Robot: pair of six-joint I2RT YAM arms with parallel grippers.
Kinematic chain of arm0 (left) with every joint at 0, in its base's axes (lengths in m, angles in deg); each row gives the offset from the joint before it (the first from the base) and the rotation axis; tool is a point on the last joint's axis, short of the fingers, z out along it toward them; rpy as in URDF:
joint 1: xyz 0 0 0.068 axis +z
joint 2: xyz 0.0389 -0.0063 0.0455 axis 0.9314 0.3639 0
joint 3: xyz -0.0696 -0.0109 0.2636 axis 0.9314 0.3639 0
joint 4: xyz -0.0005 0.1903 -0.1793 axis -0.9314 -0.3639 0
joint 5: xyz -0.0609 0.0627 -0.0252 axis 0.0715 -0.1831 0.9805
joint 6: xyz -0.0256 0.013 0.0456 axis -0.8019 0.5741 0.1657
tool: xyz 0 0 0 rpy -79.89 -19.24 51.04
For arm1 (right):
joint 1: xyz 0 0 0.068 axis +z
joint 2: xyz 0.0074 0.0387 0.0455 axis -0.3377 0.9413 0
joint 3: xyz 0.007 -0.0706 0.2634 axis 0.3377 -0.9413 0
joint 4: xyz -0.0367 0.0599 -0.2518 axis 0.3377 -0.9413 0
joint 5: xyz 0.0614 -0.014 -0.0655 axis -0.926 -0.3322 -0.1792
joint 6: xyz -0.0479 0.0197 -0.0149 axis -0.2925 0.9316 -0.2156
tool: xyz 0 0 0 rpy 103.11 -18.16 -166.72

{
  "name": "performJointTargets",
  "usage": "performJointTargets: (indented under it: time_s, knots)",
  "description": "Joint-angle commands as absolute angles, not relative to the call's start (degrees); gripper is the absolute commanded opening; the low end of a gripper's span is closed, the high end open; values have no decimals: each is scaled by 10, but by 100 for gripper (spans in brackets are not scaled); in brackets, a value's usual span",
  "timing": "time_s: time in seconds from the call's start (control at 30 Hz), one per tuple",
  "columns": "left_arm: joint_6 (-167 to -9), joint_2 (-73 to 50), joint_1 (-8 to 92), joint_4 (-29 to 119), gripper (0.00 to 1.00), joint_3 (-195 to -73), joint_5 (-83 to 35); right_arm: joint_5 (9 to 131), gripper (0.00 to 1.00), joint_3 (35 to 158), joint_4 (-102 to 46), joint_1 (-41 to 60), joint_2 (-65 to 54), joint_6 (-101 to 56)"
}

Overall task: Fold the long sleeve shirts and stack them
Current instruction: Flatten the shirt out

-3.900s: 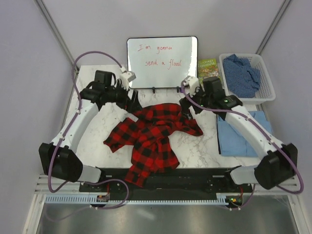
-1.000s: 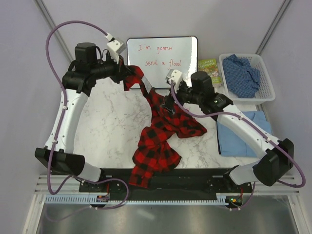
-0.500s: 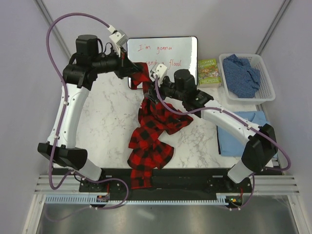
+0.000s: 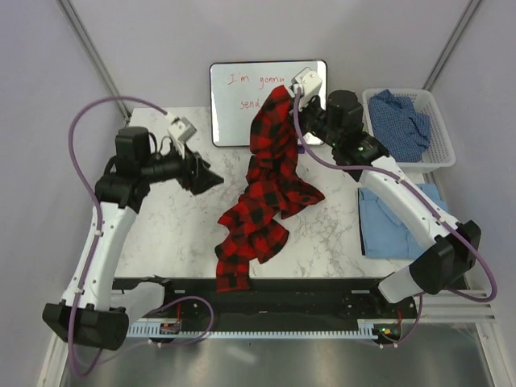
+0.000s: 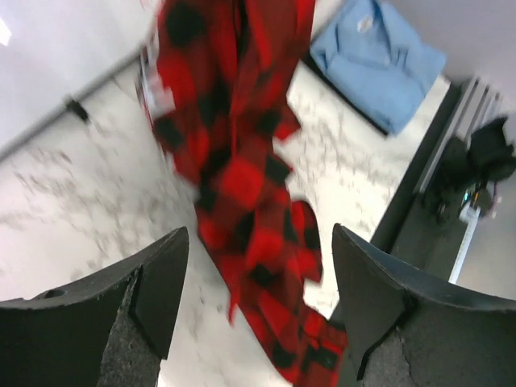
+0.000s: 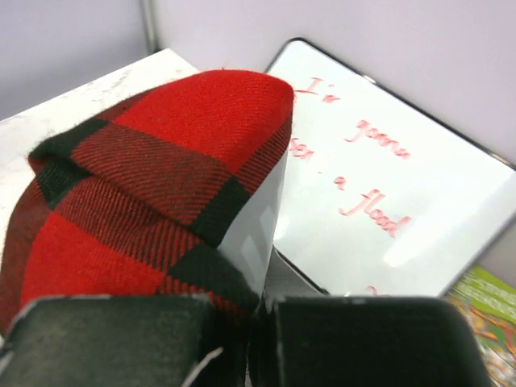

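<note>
Near the far edge of the worktop (image 4: 173, 234), the red-and-black checked shirt (image 4: 270, 189) is held up by the right claw (image 4: 280, 91), clamped on its top — the rest trails to the near edge. The left claw (image 4: 206, 179) is spread wide, with nothing held. The light blue shirt (image 4: 395, 226) is laid folded at the right edge.

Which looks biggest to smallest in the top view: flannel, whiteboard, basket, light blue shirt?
1. flannel and whiteboard: too close to rank. The flannel hangs lifted, nearer the camera, and covers part of the board.
2. basket.
3. light blue shirt, only slightly smaller-looking, partly hidden.
</note>
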State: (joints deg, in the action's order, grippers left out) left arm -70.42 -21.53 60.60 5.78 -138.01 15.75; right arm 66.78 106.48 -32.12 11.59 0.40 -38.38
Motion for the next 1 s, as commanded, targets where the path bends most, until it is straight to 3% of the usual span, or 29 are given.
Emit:
performJointTargets:
  time_s: [0.0, 0.17, 0.37, 0.73, 0.87, 0.93, 0.97]
  knots:
    - [-566, -272, 600, 50, 79, -1214, 147, 696, 0, 1059, -328, 103, -56, -389]
    - [-512, -209, 462, 73, 82, -1144, 12, 693, 0, 1042, -335, 87, -60, -367]
    - [-524, -110, 440, 212, 81, -1175, -61, 687, 0, 1041, -342, 82, -67, -368]
    - [-398, -38, 423, 317, 76, -1184, 61, 699, 0, 1044, -346, 72, -66, -361]
    - [-384, 17, 390, 317, 73, -1208, 41, 700, 0, 1051, -346, 71, -64, -360]
    - [-380, 41, 376, 315, 57, -1219, 15, 702, 0, 1052, -347, 70, -64, -358]
    - [-382, 57, 372, 310, 41, -1235, 3, 703, 0, 1055, -350, 69, -64, -357]
